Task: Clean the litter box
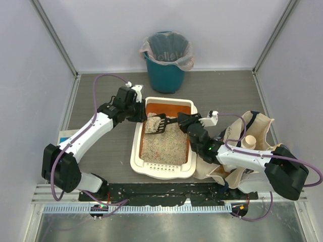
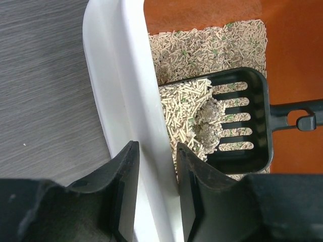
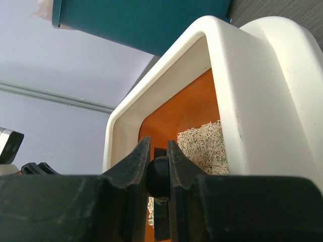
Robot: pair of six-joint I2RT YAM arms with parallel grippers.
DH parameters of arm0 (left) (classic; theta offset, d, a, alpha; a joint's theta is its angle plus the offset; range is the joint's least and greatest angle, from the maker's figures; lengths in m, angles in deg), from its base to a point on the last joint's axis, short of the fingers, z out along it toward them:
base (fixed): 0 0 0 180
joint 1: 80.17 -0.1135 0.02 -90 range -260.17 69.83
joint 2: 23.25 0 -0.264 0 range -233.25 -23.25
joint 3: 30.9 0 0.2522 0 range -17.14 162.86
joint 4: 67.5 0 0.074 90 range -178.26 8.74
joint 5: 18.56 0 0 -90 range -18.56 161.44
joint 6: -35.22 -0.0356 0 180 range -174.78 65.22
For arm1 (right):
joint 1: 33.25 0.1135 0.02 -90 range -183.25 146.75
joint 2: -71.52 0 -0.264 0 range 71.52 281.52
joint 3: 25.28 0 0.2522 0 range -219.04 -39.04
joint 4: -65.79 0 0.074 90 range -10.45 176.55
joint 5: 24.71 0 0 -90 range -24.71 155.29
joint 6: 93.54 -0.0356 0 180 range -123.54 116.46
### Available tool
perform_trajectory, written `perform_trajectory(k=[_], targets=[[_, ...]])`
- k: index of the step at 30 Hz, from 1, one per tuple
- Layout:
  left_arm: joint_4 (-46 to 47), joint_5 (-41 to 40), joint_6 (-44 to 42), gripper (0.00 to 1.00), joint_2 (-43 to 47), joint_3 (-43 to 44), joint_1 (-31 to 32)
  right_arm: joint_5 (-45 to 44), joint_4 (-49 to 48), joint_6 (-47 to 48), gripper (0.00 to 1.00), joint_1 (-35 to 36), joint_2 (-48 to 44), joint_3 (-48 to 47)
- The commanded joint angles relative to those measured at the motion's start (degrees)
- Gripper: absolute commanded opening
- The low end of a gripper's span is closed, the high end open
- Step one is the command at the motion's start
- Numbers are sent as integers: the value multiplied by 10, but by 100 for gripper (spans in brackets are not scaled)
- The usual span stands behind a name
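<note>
Because the black slotted plastic scoop (image 1: pixel 156 124) is loaded, a tilt or jolt on the way to the teal lined plastic bin (image 1: pixel 164 70) at upper centre would likely drop its load on the grey table (image 1: pixel 101 85).

Top view: the large rectangular cream-white plastic litter box (image 1: pixel 136 148) with orange inner walls sits at centre frame. Grey-beige pellets (image 1: pixel 164 146) cover most of its floor, with bare orange at its upper end. The left gripper (image 1: pixel 140 114) clamps its upper left wall, and the right gripper (image 1: pixel 182 121) holds the scoop handle (image 1: pixel 172 121).

Left wrist view: 2 fingers (image 2: pixel 121 176) pinch the white wall. Should they slip, the box could slide. A grey clump (image 2: pixel 209 123) lies among pellets on the scoop.

Right wrist view: 2 fingers (image 3: pixel 136 166) press on the black handle. The box rim fills the upper right.
</note>
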Motion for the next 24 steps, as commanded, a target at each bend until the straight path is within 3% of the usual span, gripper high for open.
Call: perform_trajectory(k=[1,5,8,24], targets=[[14,-23,-23,40,43,-1,-10,-73,55,1,1,-8,-32,22],[28,-27,-26,52,61,-13,-9,-85,61,1,1,-7,-51,28],[32,-28,-28,56,68,-17,-9,-90,68,6,1,-8,-65,26],[32,-21,-28,59,71,-19,-9,-83,61,47,1,-2,-63,-3]])
